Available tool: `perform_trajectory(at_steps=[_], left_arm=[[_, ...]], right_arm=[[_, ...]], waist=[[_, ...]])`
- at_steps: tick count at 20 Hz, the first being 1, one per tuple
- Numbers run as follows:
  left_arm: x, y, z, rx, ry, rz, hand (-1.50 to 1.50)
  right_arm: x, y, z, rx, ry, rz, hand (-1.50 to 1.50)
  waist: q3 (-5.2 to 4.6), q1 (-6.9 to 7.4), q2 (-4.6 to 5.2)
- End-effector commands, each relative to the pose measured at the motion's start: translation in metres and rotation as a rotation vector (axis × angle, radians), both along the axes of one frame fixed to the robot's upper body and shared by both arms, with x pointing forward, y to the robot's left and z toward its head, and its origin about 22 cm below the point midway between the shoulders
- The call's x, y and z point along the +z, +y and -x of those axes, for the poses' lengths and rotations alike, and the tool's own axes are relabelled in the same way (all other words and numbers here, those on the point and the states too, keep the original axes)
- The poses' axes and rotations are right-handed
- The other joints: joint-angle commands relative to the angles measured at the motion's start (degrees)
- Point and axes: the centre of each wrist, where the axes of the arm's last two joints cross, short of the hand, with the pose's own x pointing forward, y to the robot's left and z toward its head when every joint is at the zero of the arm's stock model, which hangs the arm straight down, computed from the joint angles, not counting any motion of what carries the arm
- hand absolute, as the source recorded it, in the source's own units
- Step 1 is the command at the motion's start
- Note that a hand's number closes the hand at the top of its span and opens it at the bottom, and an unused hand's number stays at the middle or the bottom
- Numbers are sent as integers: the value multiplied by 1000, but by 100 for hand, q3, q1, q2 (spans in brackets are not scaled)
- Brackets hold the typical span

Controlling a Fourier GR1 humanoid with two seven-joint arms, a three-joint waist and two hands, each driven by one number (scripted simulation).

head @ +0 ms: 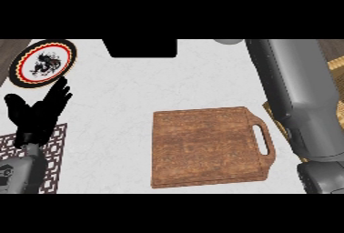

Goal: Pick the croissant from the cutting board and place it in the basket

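Board (208, 148) sits bare on the white bench (134, 91), handle slot to the right, no croissant on it and none visible anywhere on the bench. Right forearm (295, 100) stretches from the lower right up past the board's right edge toward the top of the view; its hand is out of view, so I can't tell whether it is open or closed, or whether it carries the croissant. Woven edge at the far right, half hidden behind that arm, is probably the basket (335, 63), but too little shows to be sure. Left hand (37, 113) rests at the left edge, fingers straight and up, holding nothing, just below a patterned plate (43, 61) and above a lattice mat (53, 154). Judging by the bare board, the pick seems done and the placing is under way. Risks from here: the release can't be checked from this view, so the croissant could land on the rim or outside the basket if let go off-centre; the forearm passes close over the board's handle side and could nudge it on the way back.
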Motion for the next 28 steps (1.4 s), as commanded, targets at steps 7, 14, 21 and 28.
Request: perform_trajectory(at_steps=[7,14,21,28], left_arm=[[-8,-1,5,23,17,12,0],[14,24,-7,27,-2,-3,0],[10,7,-2,1,-7,-9,0],[-7,1,6,1,3,2,0]], right_arm=[[-39,-76,23,-179,87,-110,150],[-71,-113,66,-182,44,-120,150],[-86,-160,72,-384,-68,-154,-150],[-112,-176,93,-291,-41,-179,-150]], waist=[[4,-112,-21],[4,-106,-7],[4,-5,21],[5,2,16]])
